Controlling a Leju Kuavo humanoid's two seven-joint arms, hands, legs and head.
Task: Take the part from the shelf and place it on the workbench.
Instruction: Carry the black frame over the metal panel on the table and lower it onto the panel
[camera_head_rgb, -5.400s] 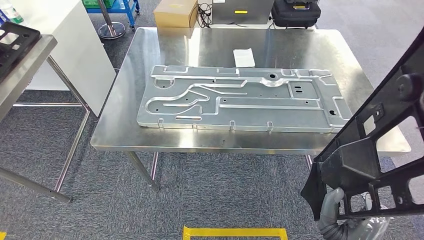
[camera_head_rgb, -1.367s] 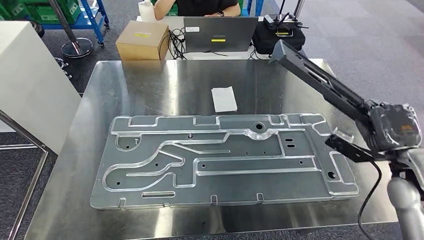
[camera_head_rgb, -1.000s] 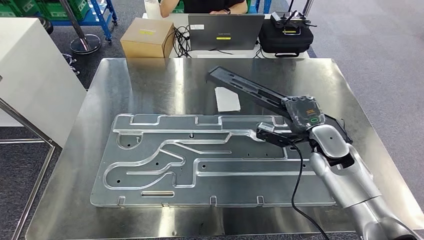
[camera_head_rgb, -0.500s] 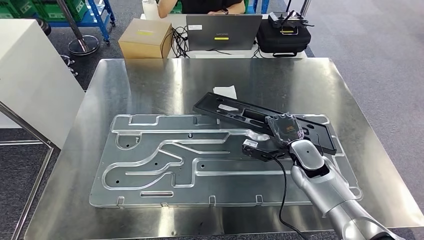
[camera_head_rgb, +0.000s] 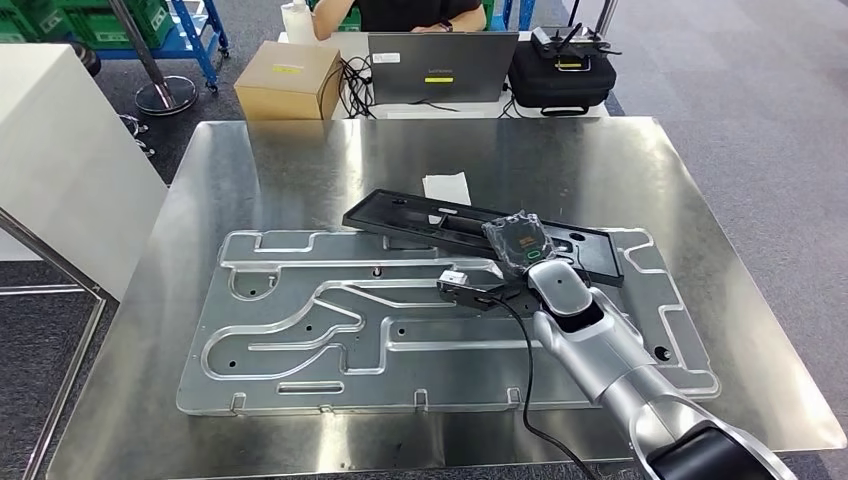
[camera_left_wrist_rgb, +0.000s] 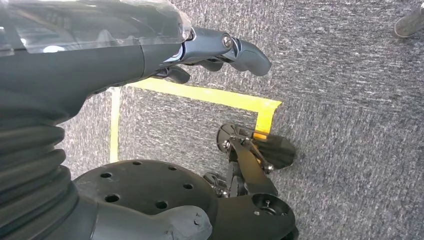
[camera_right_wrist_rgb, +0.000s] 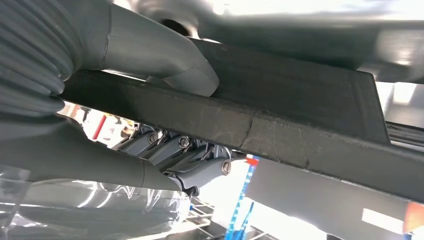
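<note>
black part coming down over the metal plate

the right robot hand (camera_head_rgb: 505, 290) grasps the black part (camera_head_rgb: 440, 222), a long flat frame with cut-outs. in the right wrist view the thumb (camera_right_wrist_rgb: 180, 67) lies on one face of the part's edge and the fingers (camera_right_wrist_rgb: 185, 150) curl under the other, so the grip is firm. in the head view the part lies across the far side of the big grey metal plate (camera_head_rgb: 300, 330) that rests on the steel counter (camera_head_rgb: 300, 160). its far end reaches toward a white slip of paper (camera_head_rgb: 446, 187). whether it touches the plate yet cannot be told; it looks low and nearly level.

the left robot hand (camera_left_wrist_rgb: 210, 50) hangs over the carpet floor (camera_left_wrist_rgb: 350, 100) with nothing in it, fingers loosely apart.

judging by this, the step in hand is the set-down. to do it well, lower the part slowly, keeping it level so one end does not strike first and skid on the ribs of the plate. let its weight settle fully before the fingers loosen. then draw the fingers out sideways from under the edge, not upward, so the part is not dragged or tipped. the wrist cable (camera_head_rgb: 530, 370) should stay free of the part.
</note>
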